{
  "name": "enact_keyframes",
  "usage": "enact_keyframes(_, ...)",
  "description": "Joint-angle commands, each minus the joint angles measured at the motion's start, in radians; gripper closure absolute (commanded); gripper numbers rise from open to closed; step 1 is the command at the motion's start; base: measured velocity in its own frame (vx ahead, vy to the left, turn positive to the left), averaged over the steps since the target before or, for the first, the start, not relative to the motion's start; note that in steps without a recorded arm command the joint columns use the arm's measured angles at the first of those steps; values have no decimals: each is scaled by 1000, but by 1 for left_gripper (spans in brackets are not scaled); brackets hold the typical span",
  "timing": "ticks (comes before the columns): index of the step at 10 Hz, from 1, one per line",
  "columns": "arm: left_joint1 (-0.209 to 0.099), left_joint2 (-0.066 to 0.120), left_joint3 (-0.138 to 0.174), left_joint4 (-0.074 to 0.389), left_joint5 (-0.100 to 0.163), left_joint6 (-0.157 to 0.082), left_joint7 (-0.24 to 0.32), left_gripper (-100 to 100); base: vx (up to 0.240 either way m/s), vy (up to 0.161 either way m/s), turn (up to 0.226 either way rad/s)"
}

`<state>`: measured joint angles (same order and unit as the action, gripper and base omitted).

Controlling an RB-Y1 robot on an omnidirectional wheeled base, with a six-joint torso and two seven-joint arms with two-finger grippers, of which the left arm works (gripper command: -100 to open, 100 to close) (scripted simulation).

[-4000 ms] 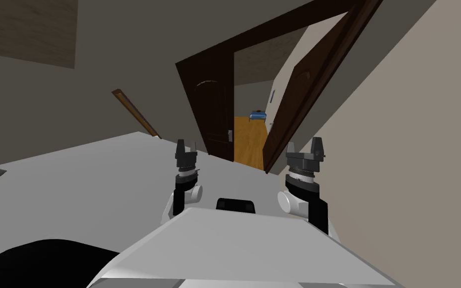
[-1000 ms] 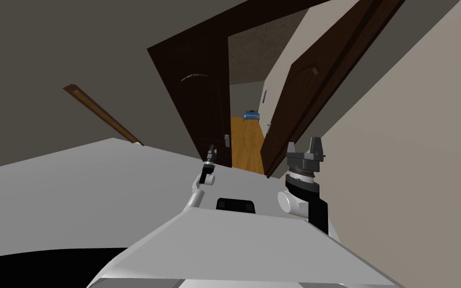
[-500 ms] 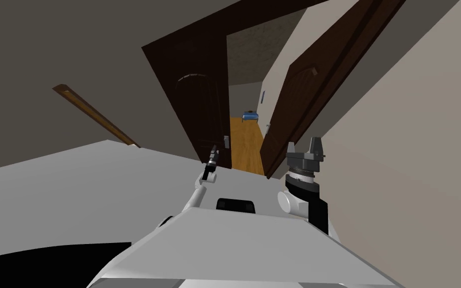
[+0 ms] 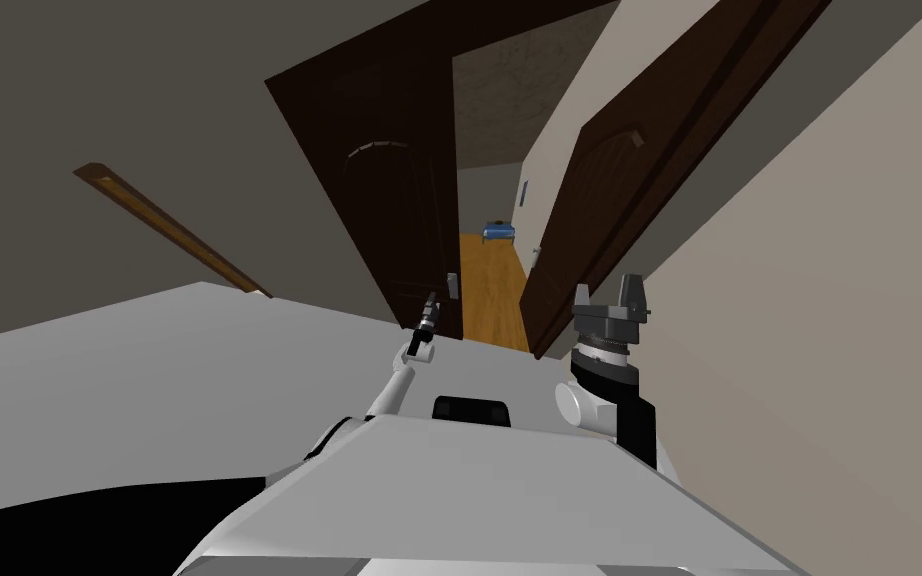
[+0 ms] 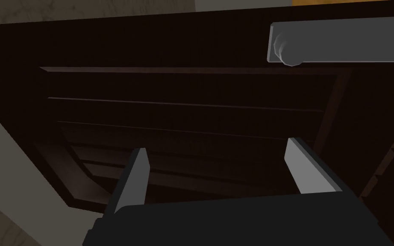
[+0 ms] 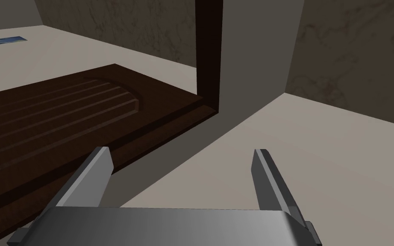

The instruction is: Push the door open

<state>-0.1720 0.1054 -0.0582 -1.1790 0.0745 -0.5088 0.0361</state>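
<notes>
Closest in, the right claw [image 4: 609, 297] is held up near the chest with its fingers spread wide and nothing between them. It faces a second door [image 6: 55, 115] and pale wall [image 6: 320, 141] on the right and has no part in the work.

Further out, the left arm is stretched forward, and the left claw [image 4: 429, 310] is at about the middle height of the door [image 4: 379, 220], beside its free edge. The fingers [image 5: 137, 175] stand wide apart and empty, pointing at the door's grooved panel from close up. I cannot tell whether the tips touch it.

The step in hand looks like the approach ending and the push beginning. The next move calls for the tips to press flat on the panel near the free edge, about level with the handle [image 5: 341, 42], and then drive steadily forward with the base following.

The door is very dark brown with an arched, ribbed panel and a grey handle plate. It stands ajar. Through the gap show an orange floor [image 4: 489, 290] and, far off, a small blue thing [image 4: 496, 231].
</notes>
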Motion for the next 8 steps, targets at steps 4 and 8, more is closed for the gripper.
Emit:
enact_keyframes(4, -79, 4, -6, 131, 18, 7, 2, -100, 50, 22, -34)
enact_keyframes(8, -143, 9, -12, 243, 34, 18, 6, -100, 68, 34, -36)
